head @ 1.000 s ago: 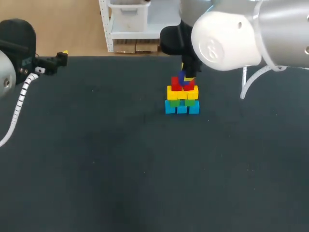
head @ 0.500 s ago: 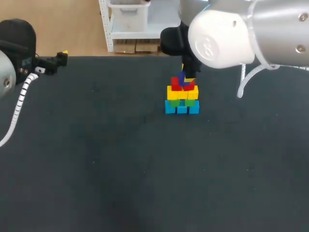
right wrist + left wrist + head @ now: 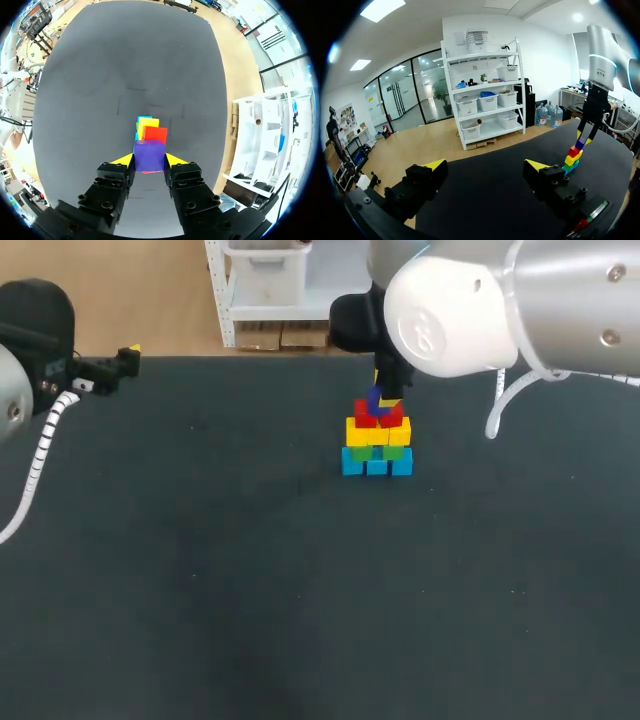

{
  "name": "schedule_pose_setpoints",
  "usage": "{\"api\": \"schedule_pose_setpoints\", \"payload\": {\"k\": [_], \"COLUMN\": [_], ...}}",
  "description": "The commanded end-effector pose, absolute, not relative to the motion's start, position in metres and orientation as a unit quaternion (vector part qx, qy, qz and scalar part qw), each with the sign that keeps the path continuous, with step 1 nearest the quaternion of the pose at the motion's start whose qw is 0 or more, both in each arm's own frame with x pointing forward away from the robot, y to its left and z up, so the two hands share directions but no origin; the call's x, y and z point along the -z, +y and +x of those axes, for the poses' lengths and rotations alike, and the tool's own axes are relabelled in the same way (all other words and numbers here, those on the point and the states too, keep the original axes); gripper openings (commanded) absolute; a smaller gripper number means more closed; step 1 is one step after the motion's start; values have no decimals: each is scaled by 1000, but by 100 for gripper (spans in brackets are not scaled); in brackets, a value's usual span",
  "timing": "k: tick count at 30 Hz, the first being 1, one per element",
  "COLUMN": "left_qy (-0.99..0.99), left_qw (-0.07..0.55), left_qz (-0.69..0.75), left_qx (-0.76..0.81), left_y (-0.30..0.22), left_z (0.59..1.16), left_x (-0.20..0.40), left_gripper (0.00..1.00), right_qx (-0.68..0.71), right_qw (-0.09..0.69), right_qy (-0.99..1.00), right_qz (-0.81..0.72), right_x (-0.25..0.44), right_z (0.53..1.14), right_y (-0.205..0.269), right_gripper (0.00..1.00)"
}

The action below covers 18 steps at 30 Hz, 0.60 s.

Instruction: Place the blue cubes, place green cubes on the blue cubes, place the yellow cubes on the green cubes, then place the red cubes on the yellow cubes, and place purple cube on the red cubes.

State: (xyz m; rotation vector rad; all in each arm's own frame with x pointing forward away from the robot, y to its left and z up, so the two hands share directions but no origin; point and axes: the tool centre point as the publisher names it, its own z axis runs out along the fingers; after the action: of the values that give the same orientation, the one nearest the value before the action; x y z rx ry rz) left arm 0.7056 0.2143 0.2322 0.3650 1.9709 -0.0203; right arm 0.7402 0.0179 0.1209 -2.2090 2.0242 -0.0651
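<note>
Since a second ago the right arm's big white elbow has slid a little toward the left in the head view, while the right gripper (image 3: 149, 159) stays over the stack, its two fingers pressed against opposite sides of the purple cube (image 3: 149, 155). That cube sits at the very top of the stack, right over the red cubes (image 3: 380, 417); whether it already rests on them is hard to make out. Below come the yellow cubes (image 3: 378, 432), the green cubes (image 3: 378, 451) and the blue cubes (image 3: 376, 464), the last standing on the table (image 3: 200, 570).

The stack stands toward the far side of the table, nearer the far edge than the near one, with wide bare black surface in front of it and to both sides. The left gripper (image 3: 486, 167) hangs by the far left corner, well apart from the stack, its fingers spread wide with nothing between them.

In the head view the elbow covers part of the far right edge. From the right wrist, the purple cube hides much of the stack; only parts of a red and a yellow cube and a sliver of blue peek out ahead of it.
</note>
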Motion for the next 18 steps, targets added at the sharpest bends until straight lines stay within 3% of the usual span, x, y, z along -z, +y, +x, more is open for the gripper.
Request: {"api": "schedule_pose_setpoints", "payload": {"k": [1, 11, 14, 16, 18], "left_qy": [828, 828, 828, 828, 828], "left_qw": [539, 539, 539, 539, 539], "left_qz": [153, 153, 153, 153, 153], "left_qx": [9, 9, 9, 9, 9], "left_y": [215, 215, 215, 215, 215], "left_z": [705, 705, 705, 705, 705], "left_x": [-232, -232, -232, -232, -232], "left_gripper": [100, 100, 100, 100, 100], "right_qx": [20, 23, 24, 24, 24], "right_qw": [70, 72, 72, 72, 73], "right_qy": [673, 673, 674, 675, 675], "right_qz": [-736, -736, -735, -734, -734], "right_x": [-120, -121, -121, -121, -121], "right_z": [743, 744, 745, 745, 745], "right_y": [19, 20, 19, 19, 19], "right_gripper": [17, 52, 82, 87, 99]}}
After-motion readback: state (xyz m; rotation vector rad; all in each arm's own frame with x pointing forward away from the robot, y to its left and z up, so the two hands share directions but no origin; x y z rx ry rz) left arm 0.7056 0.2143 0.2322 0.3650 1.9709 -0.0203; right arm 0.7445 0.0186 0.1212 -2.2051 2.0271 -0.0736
